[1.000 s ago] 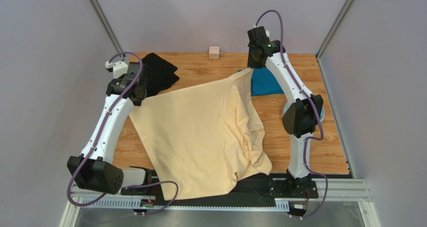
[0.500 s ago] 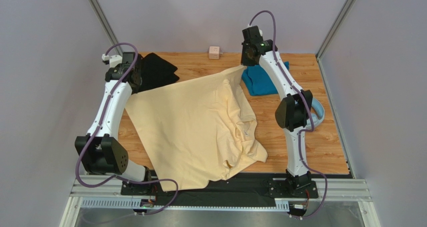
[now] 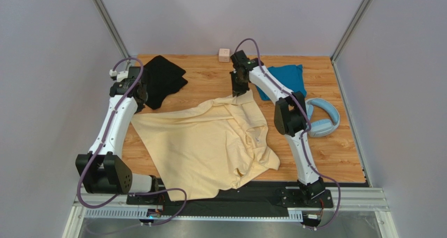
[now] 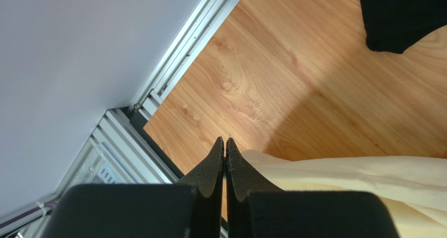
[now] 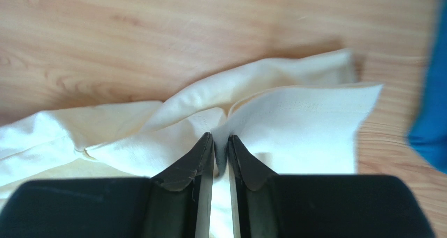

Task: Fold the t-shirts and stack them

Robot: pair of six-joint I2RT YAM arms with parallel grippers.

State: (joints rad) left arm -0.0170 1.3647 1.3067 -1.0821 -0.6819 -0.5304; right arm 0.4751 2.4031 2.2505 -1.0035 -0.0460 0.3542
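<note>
The large cream-yellow t-shirt point(image 3: 204, 143) lies rumpled across the middle of the table. At its far left corner my left gripper point(image 3: 135, 108) is raised and shut on the cloth; in the left wrist view the cream cloth point(image 4: 357, 170) runs off to the right from the closed tips point(image 4: 225, 141). Over the shirt's far right corner stands my right gripper point(image 3: 240, 93). Its jaws point(image 5: 221, 138) are parted a little, with a fold of cream cloth point(image 5: 304, 117) between the tips. The black t-shirt point(image 3: 162, 80) lies at the back left, the teal t-shirt point(image 3: 286, 78) at the back right.
Light-blue headphones point(image 3: 322, 117) rest right of the right arm. A small pink cube point(image 3: 224, 54) sits at the back edge. The metal frame rail point(image 4: 157, 96) runs close to my left gripper. Teal cloth point(image 5: 433, 117) lies just right of my right gripper.
The right arm has carried its end of the cream shirt's far edge down and toward the front, so it has gone from stretched taut to slack. The right arm swung left, and its jaws have parted slightly.
</note>
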